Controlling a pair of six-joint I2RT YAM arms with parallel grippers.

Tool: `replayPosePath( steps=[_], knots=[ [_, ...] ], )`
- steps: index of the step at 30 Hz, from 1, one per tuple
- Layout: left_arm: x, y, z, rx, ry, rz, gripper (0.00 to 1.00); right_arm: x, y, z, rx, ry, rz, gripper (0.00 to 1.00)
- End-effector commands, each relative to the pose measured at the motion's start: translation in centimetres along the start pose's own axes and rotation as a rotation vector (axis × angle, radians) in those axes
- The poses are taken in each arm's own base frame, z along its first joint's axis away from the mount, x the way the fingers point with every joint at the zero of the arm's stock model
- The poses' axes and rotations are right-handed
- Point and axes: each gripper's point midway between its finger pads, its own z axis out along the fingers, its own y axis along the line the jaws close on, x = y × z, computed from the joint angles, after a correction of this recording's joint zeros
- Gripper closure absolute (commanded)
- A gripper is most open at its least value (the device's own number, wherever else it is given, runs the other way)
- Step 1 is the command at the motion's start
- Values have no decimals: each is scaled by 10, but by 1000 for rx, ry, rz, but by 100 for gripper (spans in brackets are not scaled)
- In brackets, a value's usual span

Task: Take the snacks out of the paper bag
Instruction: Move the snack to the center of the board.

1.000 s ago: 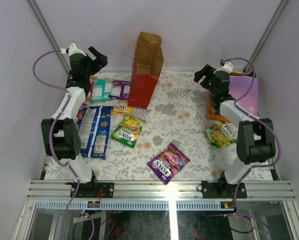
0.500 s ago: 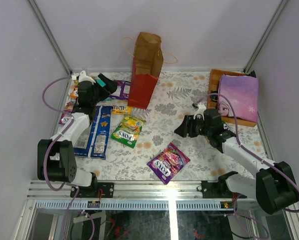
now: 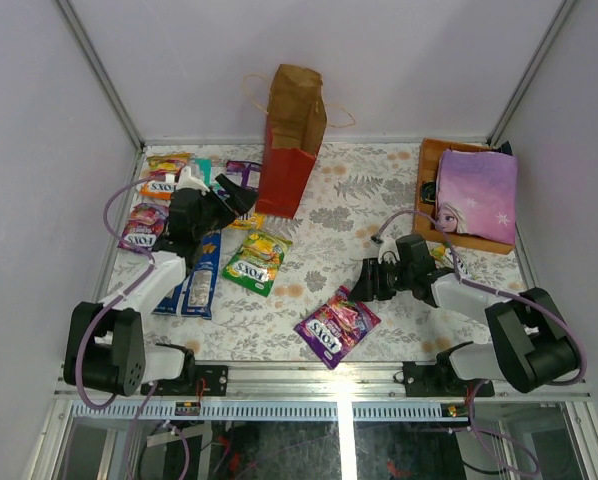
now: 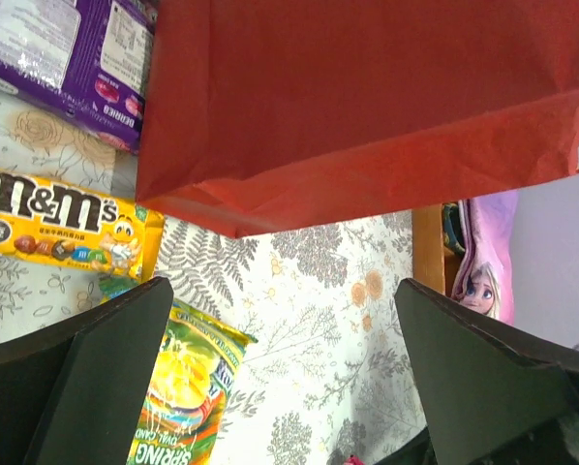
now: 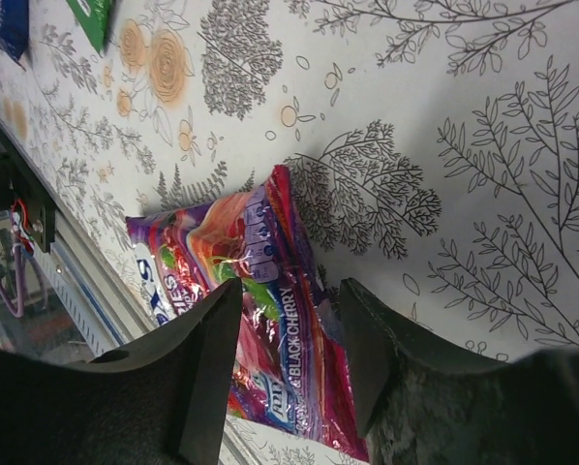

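Two sets of fingers are being held apart, and nothing is being gripped by either.

Left fingers (image 4: 86,387): spread wide and being pointed at the red lower part of the paper bag (image 4: 367,97), without touching it. An m&m's packet (image 4: 57,218) and a green-yellow FOX'S packet (image 4: 188,407) are being seen just below the bag's base. A purple pack (image 4: 67,58) is lying beside the bag's corner.

Right fingers (image 5: 202,368): open and being held low over the far end of the purple FOX'S packet (image 5: 260,320). Contact cannot be told.

The paper bag is being seen upright at the far side of the table (image 3: 349,200), between the arms. The snacks are lying outside it:
- Long blue packs (image 3: 201,275) are by the left arm.
- An orange FOX'S packet (image 3: 164,175) is in the far left corner.

A lilac bag (image 3: 476,192) is being carried on a wooden tray (image 3: 426,185) at far right.
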Motion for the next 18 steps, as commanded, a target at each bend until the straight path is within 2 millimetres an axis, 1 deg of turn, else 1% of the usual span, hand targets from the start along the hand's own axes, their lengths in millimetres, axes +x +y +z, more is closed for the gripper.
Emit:
replayPosePath(
  steps=[1, 4, 8, 10, 12, 13, 14, 16, 18],
  knots=[
    [4, -10, -11, 51, -7, -9, 0, -3, 8, 8, -65, 7, -44, 50],
    [14, -7, -17, 44, 17, -9, 0, -3, 6, 13, -72, 21, -34, 53],
    [23, -3, -24, 29, 39, -12, 0, -1, 4, 20, -90, 33, -20, 65],
    [26, -1, -26, 19, 44, -10, 0, -3, 5, 23, -96, 36, -11, 76],
    [25, -1, -30, 14, 45, -6, 0, -10, 7, 24, -99, 22, -13, 91],
    [24, -2, -31, 13, 45, -5, 0, -18, 9, 25, -101, 5, -17, 98],
    [24, -4, -33, 14, 47, -6, 0, -28, 12, 25, -103, -20, -25, 100],
    [22, -9, -35, 26, 52, -14, 0, -61, 22, 22, -99, -105, -52, 100],
    [22, -14, -36, 39, 64, -24, 0, -97, 26, 18, -66, -210, -58, 100]
  ],
)
